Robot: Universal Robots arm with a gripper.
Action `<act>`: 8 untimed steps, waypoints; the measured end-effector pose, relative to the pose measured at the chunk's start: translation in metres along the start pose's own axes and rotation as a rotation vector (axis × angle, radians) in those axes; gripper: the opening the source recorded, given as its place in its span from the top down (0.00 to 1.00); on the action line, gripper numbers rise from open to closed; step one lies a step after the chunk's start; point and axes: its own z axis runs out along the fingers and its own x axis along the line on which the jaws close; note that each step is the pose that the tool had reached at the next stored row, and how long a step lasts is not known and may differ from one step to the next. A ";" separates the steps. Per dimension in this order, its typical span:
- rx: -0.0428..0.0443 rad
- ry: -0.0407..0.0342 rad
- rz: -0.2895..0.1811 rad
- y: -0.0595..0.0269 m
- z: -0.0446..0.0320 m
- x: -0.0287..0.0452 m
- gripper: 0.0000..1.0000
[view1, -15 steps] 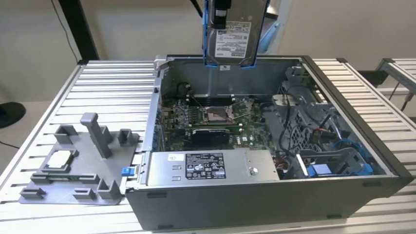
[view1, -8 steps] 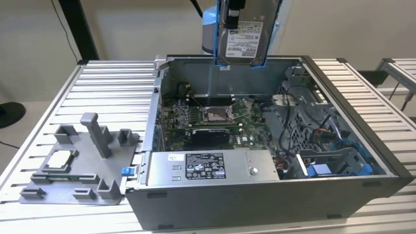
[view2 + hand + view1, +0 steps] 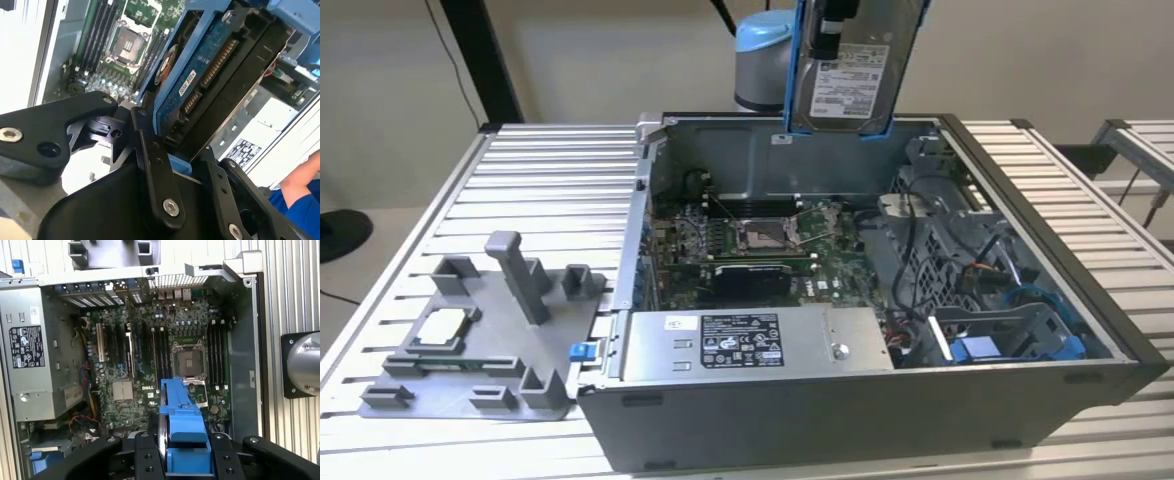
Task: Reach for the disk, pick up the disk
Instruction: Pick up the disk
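Gripper (image 3: 182, 460) clamped on the disk (image 3: 850, 75), held on edge high above the open computer case (image 3: 620, 300). Further right, motherboard (image 3: 761, 240) right underneath. Could slip on smooth blue rails (image 3: 180, 405), drop, and smash the bare processor socket (image 3: 191, 360).

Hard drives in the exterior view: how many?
1: the disk, held upright in the pincer above the open computer case, near its back wall. More could sit hidden in the drive bays.
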 end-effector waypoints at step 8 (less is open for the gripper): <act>-0.0001 0.0001 -0.003 -0.0272 -0.0001 -0.0030 1.00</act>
